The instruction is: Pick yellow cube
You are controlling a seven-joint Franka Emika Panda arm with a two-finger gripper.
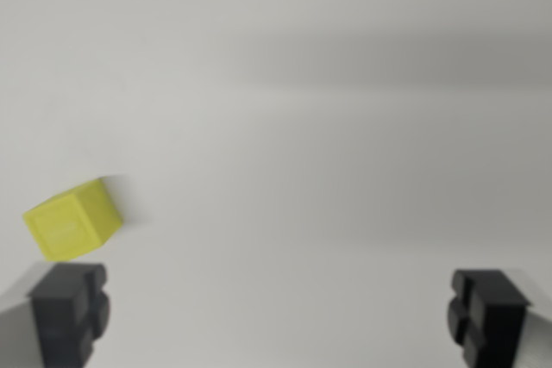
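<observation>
Basically the whole wrist view is pale grey-white bench, plain and matte, with a soft dark shadow band running across the upper right and fading toward the middle. Next in size, the gripper: its two dark fingers sit at the bottom corners of the frame, one finger at the wrist view's left and the other finger at the wrist view's right, spread wide with bare bench filling all the space between them. Nothing is pinched; both pads look blocky and black with lighter grey metal behind them at the frame edges. Smallest item is the yellow cube, at the wrist view's left, middle height in the frame, resting on the bench and turned so one corner edge faces the camera, with two side faces and the top showing. It sits just above the left finger in the picture, outside the gap between the fingers rather than inside it. Frame is soft and a bit smeared around the cube's right edge, so whether the cube's lower edge actually touches the finger or only overlaps it in view is hard to call; probably apart. Faint shadow trails off the cube's right side.
</observation>
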